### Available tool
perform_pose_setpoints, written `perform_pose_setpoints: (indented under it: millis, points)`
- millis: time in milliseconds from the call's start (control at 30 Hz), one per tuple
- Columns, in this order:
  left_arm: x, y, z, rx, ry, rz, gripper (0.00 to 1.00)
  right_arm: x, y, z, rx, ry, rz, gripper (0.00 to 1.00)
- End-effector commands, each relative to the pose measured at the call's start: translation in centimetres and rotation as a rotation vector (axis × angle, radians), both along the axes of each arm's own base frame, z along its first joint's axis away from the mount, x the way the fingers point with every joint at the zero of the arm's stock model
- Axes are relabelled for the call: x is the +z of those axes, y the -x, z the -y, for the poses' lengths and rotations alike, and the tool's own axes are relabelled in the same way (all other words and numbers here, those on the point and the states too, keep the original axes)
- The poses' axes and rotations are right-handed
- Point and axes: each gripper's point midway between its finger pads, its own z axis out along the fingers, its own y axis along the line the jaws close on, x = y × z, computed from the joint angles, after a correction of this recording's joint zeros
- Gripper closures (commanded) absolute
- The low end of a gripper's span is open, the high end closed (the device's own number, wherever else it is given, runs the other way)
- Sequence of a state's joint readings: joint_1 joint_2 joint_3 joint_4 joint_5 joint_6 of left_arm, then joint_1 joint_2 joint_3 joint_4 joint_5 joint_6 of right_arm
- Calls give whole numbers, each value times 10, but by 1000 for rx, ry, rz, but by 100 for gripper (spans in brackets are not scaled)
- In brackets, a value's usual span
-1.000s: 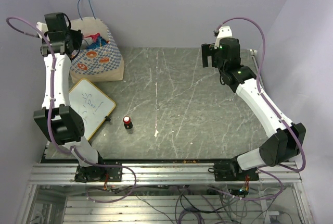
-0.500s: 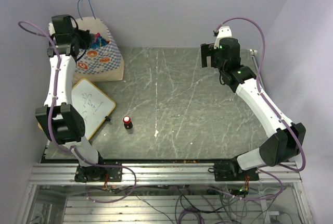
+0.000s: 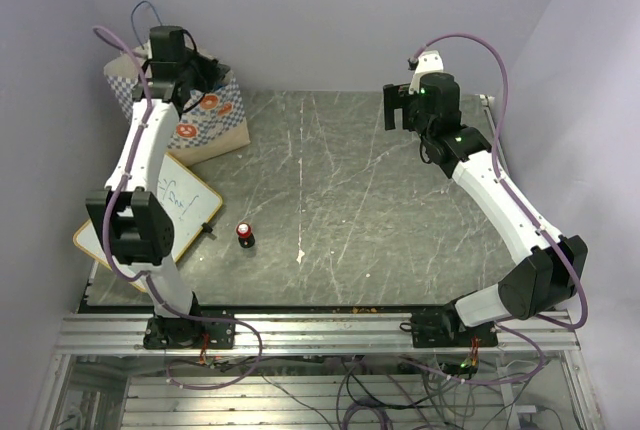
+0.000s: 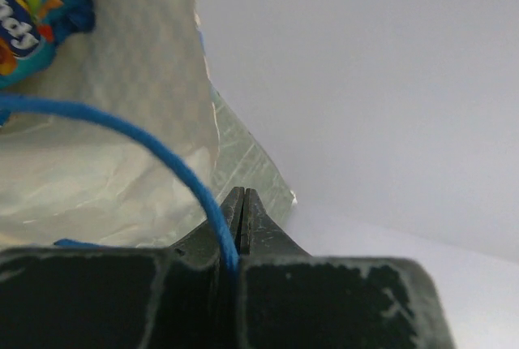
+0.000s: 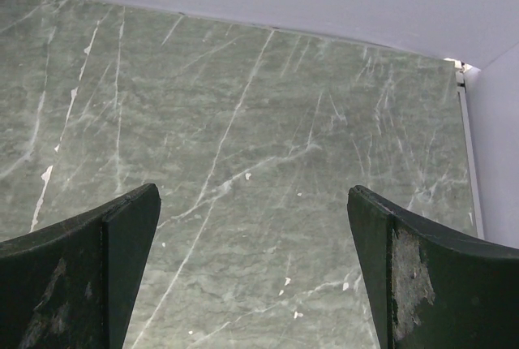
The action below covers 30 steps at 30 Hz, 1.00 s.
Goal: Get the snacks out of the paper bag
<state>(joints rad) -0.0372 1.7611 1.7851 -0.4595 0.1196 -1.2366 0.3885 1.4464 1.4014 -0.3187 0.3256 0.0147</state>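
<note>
The cream paper bag (image 3: 222, 122) with its blue-checkered band stands tilted at the back left of the table. My left gripper (image 3: 200, 82) is over its mouth. In the left wrist view the left gripper (image 4: 242, 196) is shut on the bag's thin blue cord handle (image 4: 146, 142), which runs down between the jaws. Behind the cord I see the bag's inner wall (image 4: 122, 81) and a blue snack packet (image 4: 32, 16) at the top left. From above, my arm hides the snacks. My right gripper (image 5: 253, 193) hangs open and empty over bare table at the back right (image 3: 395, 108).
A wood-framed whiteboard (image 3: 175, 215) lies at the left, partly under my left arm. A small red-and-white capped bottle (image 3: 244, 234) stands near the table's middle-left. The purple back wall is close behind the bag. The table's right edge (image 5: 464, 122) is near my right gripper.
My left gripper closed on the cord handle and swung right. The bag tipped and shifted with it, and the whiteboard stayed in place. The right arm stayed still.
</note>
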Motion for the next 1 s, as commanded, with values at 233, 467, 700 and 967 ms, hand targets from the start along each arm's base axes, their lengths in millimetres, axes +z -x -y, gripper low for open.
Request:
perform_pose_setpoints:
  millis: [233,467,700,967]
  points:
    - [39,-5,117,-303,31,157,93,19,7,-9,26,-55,33,0]
    - [32,-3,183,-442,58,165,93,24,16,-10,37,-89,34,0]
    - [34,19,245,-584,75,185,93,30,25,-8,23,-130,27,0]
    - [34,80,301,-736,71,170,93,39,45,-11,22,-230,1,0]
